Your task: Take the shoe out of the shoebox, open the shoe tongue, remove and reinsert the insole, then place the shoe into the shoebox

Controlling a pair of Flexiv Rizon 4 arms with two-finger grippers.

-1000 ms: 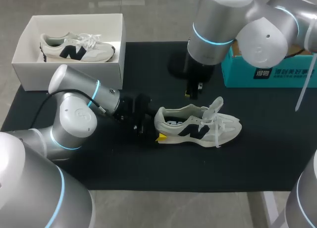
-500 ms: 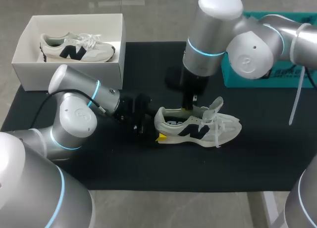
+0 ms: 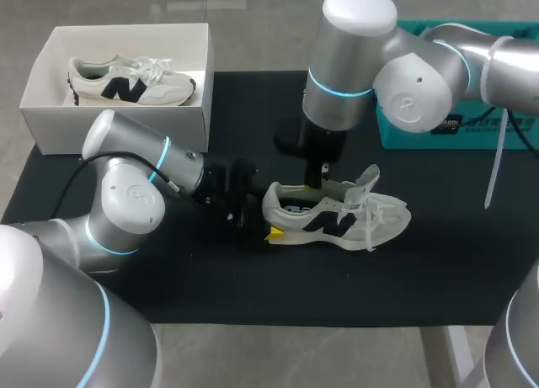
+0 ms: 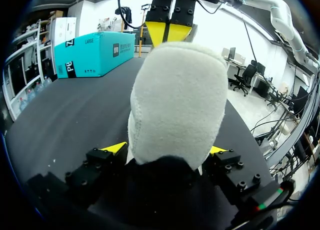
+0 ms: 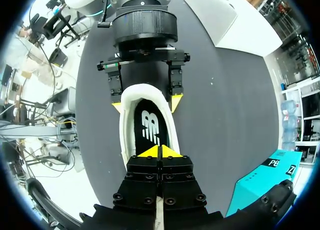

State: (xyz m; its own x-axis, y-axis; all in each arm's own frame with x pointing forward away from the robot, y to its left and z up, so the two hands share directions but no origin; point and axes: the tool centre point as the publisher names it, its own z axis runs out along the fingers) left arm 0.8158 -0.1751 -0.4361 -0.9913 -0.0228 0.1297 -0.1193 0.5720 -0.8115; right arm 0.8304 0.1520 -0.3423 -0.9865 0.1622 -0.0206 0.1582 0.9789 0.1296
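Observation:
A white shoe (image 3: 337,213) with a dark logo lies on its sole on the black mat, tongue (image 3: 364,182) lifted. My left gripper (image 3: 257,220) lies low at the heel. In the left wrist view the heel (image 4: 175,105) fills the space between its fingers, and both yellow tips press its sides. My right gripper (image 3: 322,176) hangs over the shoe's opening. In the right wrist view its tips (image 5: 160,151) are shut together just above the dark insole (image 5: 150,122), with nothing between them. The white shoebox (image 3: 50,110) stands at the far left.
A second, matching shoe (image 3: 130,81) lies inside the shoebox. A teal box (image 3: 421,127) stands at the far right of the mat, behind my right arm. Bare mat stretches in front of the shoe.
My right arm has swung left and come down, from behind the shoe to just over its opening. The left arm and the shoe have stayed where they were.

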